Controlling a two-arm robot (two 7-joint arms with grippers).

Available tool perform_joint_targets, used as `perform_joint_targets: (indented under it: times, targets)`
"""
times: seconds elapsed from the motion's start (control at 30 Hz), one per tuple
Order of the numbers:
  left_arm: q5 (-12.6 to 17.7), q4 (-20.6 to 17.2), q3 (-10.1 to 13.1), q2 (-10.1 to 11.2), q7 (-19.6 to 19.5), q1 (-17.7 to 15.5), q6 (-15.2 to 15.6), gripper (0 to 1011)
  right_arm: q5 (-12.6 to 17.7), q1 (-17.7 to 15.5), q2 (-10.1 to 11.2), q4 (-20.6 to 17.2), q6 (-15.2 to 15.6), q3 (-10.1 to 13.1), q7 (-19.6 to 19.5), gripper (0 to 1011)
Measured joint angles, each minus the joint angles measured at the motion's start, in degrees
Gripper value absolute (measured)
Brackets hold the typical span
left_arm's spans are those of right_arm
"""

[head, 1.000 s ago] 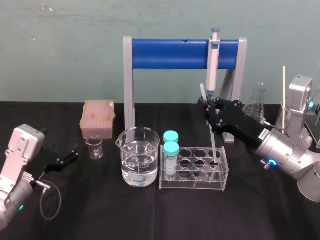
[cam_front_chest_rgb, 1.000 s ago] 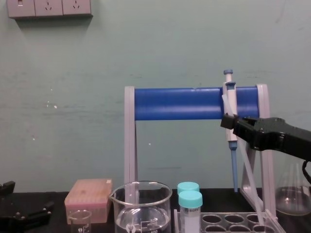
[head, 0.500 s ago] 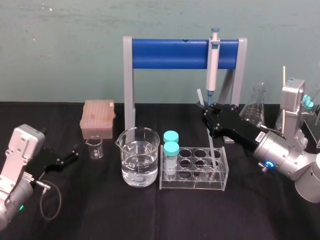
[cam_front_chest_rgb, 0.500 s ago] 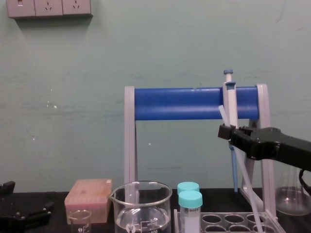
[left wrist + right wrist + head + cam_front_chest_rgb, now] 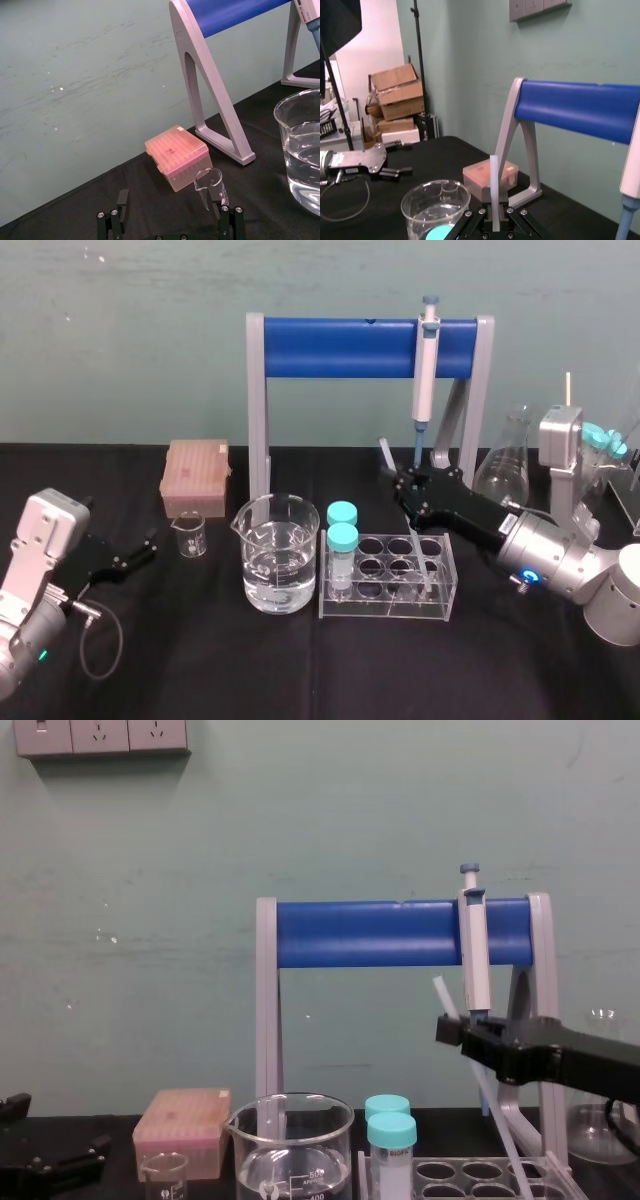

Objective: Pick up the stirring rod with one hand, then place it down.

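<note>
My right gripper (image 5: 402,481) is shut on the stirring rod (image 5: 417,548), a thin translucent whitish rod held tilted. Its top end sticks out above the fingers and leans left. Its lower end reaches down into the right side of the clear test tube rack (image 5: 388,612). In the chest view the rod (image 5: 442,993) slants from above the right gripper (image 5: 450,1030) down toward the rack. The right wrist view has the rod (image 5: 493,182) standing up out of the pinched fingers. My left gripper (image 5: 146,548) rests open at the table's left, fingers (image 5: 120,199) spread.
A large beaker (image 5: 280,556) of water stands left of the rack, which holds two teal-capped tubes (image 5: 342,538). A small beaker (image 5: 190,536) and pink tip box (image 5: 195,476) sit further left. A pipette (image 5: 427,365) hangs on the blue stand (image 5: 340,348). A flask (image 5: 505,468) stands at the right.
My right gripper has come down and to the left with the rod, so the rod's lower end sits lower in the rack. The left arm has not moved.
</note>
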Motion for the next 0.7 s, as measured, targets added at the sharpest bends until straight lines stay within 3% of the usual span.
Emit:
perform_joint_targets:
  times: [0.7]
  targets:
    - [0.0,0.0,0.0,0.0,0.0,0.0,0.0,1000,-0.67,1.05,0.11,3.18,1.61,-1.64,1.33,67]
